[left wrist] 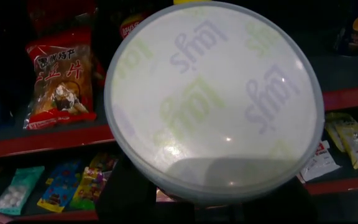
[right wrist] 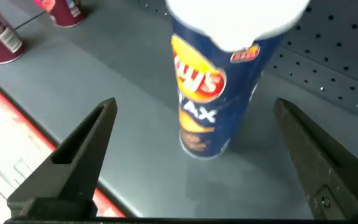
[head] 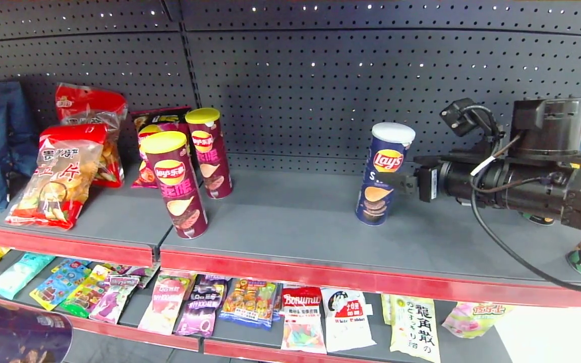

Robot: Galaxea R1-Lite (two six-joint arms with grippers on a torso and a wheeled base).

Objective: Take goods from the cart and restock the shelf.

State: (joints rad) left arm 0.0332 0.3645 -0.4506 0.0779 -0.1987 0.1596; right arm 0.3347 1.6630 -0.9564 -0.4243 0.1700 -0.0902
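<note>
Step in hand: likely the reach for the blue can (head: 384, 174), which stands upright on the upper shelf (head: 290, 222).
Right gripper (right wrist: 194, 106): fingers spread wide either side of the can, holding nothing.
Next move: probably closing the fingers on the can.
Head view: can well apart from the maroon cans (head: 177, 184).
Left wrist view: pale lid (left wrist: 213, 99) close up, possibly a second can; it is held in the left gripper.

A dark grey perforated back panel (head: 321, 85) is seen behind a grey shelf (head: 295, 217) edged in red.
</note>
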